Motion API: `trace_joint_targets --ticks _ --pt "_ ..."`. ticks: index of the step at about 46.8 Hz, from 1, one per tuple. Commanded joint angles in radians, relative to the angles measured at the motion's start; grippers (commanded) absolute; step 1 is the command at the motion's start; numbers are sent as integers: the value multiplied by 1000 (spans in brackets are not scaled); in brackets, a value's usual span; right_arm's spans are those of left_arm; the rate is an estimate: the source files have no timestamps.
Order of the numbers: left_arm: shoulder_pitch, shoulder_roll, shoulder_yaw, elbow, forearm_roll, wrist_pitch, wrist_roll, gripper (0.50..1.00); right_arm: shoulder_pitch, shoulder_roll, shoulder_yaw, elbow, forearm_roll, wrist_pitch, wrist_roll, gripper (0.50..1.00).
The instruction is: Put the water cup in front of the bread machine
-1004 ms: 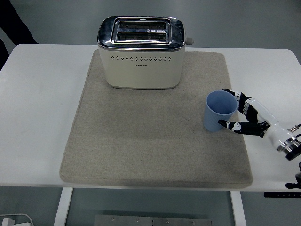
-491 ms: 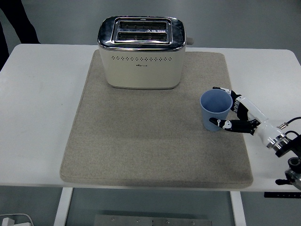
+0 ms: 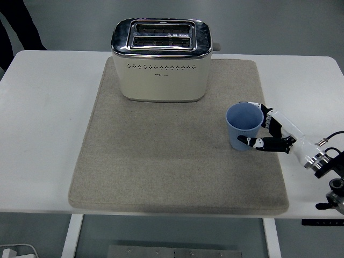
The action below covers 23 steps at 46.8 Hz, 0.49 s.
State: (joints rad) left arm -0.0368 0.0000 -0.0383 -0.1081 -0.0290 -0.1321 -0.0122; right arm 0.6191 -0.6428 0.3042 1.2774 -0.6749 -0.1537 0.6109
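Note:
A light blue cup [image 3: 244, 126] stands upright on the grey mat [image 3: 161, 161], to the right of and a little nearer than the cream and chrome toaster [image 3: 160, 60]. My right hand [image 3: 269, 131] comes in from the right edge and is closed around the cup's right side, thumb at the near side and fingers at the far side. The cup's bottom looks just at the mat; I cannot tell whether it is lifted. The left arm does not show.
The mat lies on a white table [image 3: 43, 118]. The toaster stands at the mat's far middle, its two slots empty. A person's dark clothing [image 3: 16, 27] shows at the top left beyond the table.
My right hand has carried the cup leftward and slightly farther in over the mat, toward the toaster's front. The toaster has not moved.

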Motion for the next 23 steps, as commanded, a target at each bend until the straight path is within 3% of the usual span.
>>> trace_joint_targets --ticks 1,12,23 --pt "0 0 0 -1 0 0 0 1000 7 2 1 5 5 6 0 500" --pt "0 0 0 -1 0 0 0 1000 40 37 3 13 6 25 0 500" --pt "0 0 0 1 0 0 0 1000 79 121 -2 13 6 23 0 500"
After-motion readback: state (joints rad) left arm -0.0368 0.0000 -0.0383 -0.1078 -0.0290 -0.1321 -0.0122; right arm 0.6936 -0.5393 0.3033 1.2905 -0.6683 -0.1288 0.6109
